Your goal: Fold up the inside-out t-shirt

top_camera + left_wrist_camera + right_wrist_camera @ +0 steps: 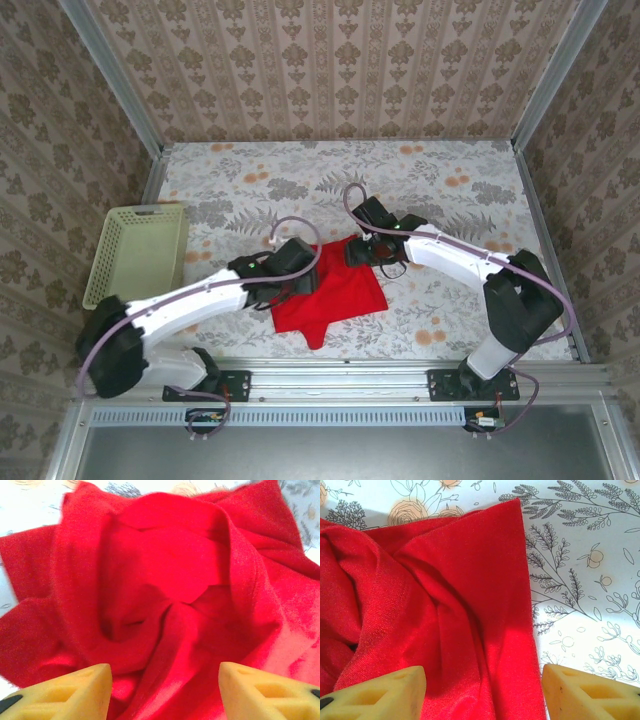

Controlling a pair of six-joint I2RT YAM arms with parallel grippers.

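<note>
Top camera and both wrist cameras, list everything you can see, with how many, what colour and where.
t-shirt: one, bright red, rumpled on the table near the front edge, between the two arms
basket: one, pale yellow-green, on the table's left side, apart from the shirt
table: one, white with a grey and orange floral print, under everything
walls: three, beige patterned wallpaper, around the table's back and sides
rail: one, silver metal, along the near edge, carrying both arm bases
arms: two, white and black; left arm reaches in from the near left, right arm from the near right
tools: two, yellow fingers; left tool open above the bunched shirt, right tool open above the shirt's straight edge
</note>
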